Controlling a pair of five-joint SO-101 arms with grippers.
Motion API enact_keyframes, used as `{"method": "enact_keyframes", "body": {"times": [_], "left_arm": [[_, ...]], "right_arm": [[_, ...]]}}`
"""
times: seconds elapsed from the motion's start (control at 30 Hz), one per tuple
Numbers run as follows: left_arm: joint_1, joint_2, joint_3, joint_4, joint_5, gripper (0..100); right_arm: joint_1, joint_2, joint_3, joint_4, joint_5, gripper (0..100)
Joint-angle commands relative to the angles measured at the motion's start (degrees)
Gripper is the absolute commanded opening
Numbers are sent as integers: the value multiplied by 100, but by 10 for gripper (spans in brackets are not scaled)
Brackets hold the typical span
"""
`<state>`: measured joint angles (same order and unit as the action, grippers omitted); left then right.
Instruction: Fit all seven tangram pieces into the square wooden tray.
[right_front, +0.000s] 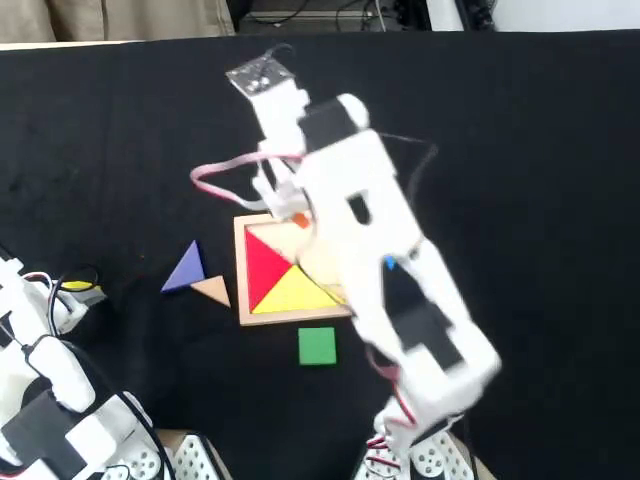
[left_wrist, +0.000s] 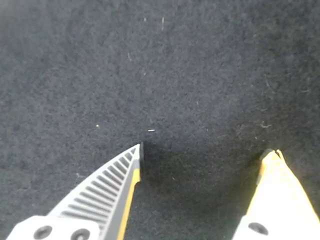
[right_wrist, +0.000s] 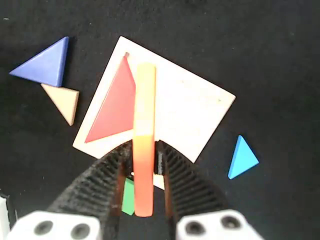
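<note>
The square wooden tray (right_front: 241, 290) (right_wrist: 200, 110) lies mid-table with a red triangle (right_front: 263, 265) (right_wrist: 117, 105) and a yellow triangle (right_front: 295, 293) in it. Above the tray, my right gripper (right_front: 297, 215) (right_wrist: 144, 152) is shut on an orange piece (right_wrist: 145, 100) held on edge. A dark blue triangle (right_front: 185, 268) (right_wrist: 45, 65) and a tan triangle (right_front: 212, 290) (right_wrist: 64, 101) lie just beside the tray. A green square (right_front: 317, 345) sits at its near side. A light blue triangle (right_wrist: 243, 157) lies on the other side. My left gripper (left_wrist: 205, 150) is open over bare cloth.
Black cloth (right_front: 520, 150) covers the whole table. The right arm (right_front: 400, 290) hangs over the tray's right part and hides it in the high view. The left arm (right_front: 50, 390) rests at the near left corner.
</note>
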<state>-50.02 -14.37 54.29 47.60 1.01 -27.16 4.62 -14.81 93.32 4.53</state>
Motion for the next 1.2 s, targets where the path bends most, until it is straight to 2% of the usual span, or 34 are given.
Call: {"method": "enact_keyframes", "body": {"times": [0.0,0.23,0.3,0.43,0.53,0.77,1.17], "left_arm": [[75,18,-75,-62,-18,364],[75,18,-75,-62,-18,364],[75,18,-75,-62,-18,364],[75,18,-75,-62,-18,364],[75,18,-75,-62,-18,364],[75,18,-75,-62,-18,364],[75,18,-84,-62,-18,364]], "right_arm": [[299,-1552,1947,-1125,53,11],[519,-1903,4620,-3130,9,11],[510,-1842,4998,-3587,0,11],[510,-1719,5253,-4193,-545,11],[510,-1499,5244,-4290,-782,11],[466,-857,5174,-4378,-826,11],[440,-804,5209,-4378,-791,15]]}}
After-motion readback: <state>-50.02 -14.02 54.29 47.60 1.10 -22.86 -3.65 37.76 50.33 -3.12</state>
